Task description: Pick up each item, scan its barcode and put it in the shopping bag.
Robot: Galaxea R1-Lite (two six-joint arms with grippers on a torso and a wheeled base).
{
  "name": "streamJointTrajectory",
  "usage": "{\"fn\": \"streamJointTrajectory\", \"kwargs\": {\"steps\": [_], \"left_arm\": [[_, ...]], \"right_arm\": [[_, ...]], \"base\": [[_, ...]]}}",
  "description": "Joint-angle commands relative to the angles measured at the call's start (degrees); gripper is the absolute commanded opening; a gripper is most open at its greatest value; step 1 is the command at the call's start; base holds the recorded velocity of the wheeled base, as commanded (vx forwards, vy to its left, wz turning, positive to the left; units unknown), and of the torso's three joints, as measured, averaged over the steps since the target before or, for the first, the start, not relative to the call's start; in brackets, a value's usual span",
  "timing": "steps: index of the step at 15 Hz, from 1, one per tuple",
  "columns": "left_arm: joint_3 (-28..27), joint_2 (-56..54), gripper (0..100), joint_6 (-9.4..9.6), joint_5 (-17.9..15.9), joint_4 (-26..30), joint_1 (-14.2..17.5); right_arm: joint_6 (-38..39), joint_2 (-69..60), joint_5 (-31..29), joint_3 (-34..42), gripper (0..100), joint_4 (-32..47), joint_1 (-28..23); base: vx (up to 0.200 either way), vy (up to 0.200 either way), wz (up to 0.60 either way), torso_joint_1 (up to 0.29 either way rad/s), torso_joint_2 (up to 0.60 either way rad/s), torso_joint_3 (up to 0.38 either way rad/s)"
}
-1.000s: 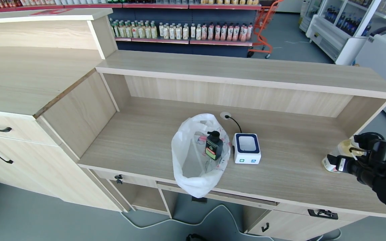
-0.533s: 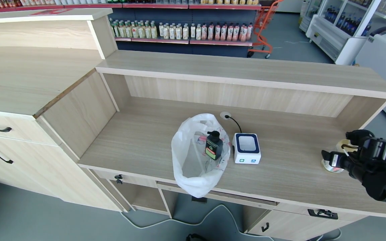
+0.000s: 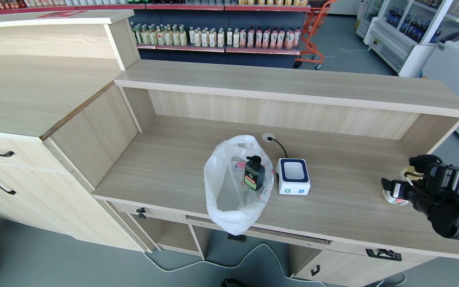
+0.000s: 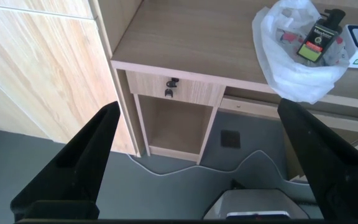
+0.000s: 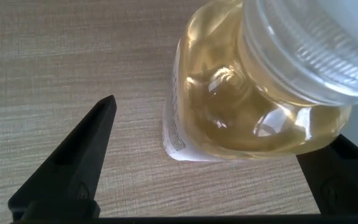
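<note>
A clear bottle of yellow liquid [image 5: 241,106] with a white label stands on the wooden counter [image 3: 345,199] at its right end, its base [image 3: 393,198] peeking out below my right gripper [image 3: 401,176]. That gripper is open, one finger on each side of the bottle, and one finger [image 5: 73,168] stands clear of the glass. Mid-counter, a white shopping bag [image 3: 229,199] holds a black pump bottle [image 3: 254,174]. To its right sits the white barcode scanner [image 3: 292,176]. My left gripper [image 4: 197,107] hangs open and holds nothing, high in front of the counter's left end.
A raised shelf [image 3: 293,85] runs along the counter's back, with a side wall [image 3: 428,135] close behind the bottle. The scanner's cable [image 3: 279,145] leads to a hole in the counter. Drawers and a floor cable [image 4: 185,168] lie below the front edge.
My right gripper has moved left over the counter and now straddles the yellow bottle, covering more of it. The bag and scanner have stayed put.
</note>
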Motion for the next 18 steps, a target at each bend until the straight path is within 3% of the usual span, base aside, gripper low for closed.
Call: {"fn": "streamJointTrajectory", "kwargs": {"steps": [1,14,15,18], "left_arm": [[0.0,0.0,100,-0.02,0.0,0.0,0.0],[-0.1,0.0,100,-0.02,0.0,0.0,0.0],[0.0,0.0,100,-0.02,0.0,0.0,0.0],[0.0,0.0,100,-0.02,0.0,0.0,0.0]], "right_arm": [[-0.6,0.7,0.0,-0.7,100,0.0,-0.4],[-6.3,7.0,0.2,-4.2,100,-7.2,-1.0],[-6.9,7.4,0.2,-4.3,0,-7.2,-1.0],[-7.2,8.2,0.2,-4.6,0,-8.8,-0.8]], "base": [[0.000,0.000,0.00,0.000,0.00,0.000],[0.000,0.000,0.00,0.000,0.00,0.000],[0.000,0.000,0.00,0.000,0.00,0.000],[0.000,0.000,0.00,0.000,0.00,0.000]]}}
